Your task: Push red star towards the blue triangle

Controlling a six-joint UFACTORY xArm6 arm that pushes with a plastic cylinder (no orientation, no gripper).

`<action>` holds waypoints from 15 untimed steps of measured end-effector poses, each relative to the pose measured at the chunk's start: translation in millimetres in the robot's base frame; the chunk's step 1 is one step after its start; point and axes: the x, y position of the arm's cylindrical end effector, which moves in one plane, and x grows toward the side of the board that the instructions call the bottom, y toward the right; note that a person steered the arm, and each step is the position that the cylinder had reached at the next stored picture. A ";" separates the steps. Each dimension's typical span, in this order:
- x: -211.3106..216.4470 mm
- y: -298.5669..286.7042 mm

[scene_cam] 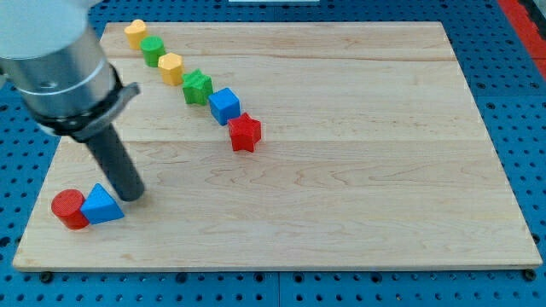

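Observation:
The red star (pixel 245 132) lies left of the board's centre, at the lower end of a slanted row of blocks and touching the blue cube (pixel 224 105). The blue triangle (pixel 101 205) sits near the board's bottom left corner, touching a red cylinder (pixel 68 209) on its left. My tip (pixel 130 195) rests on the board just to the right of the blue triangle, very close to it, and far to the lower left of the red star.
The slanted row runs from the top left: a yellow block (pixel 135 32), a green cylinder (pixel 153 50), a yellow block (pixel 171 67), a green star (pixel 197 86), then the blue cube. The wooden board (pixel 358 170) lies on a blue perforated table.

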 end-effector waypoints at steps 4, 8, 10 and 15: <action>-63.2 192.3; -129.4 125.8; -100.5 57.4; -35.4 74.0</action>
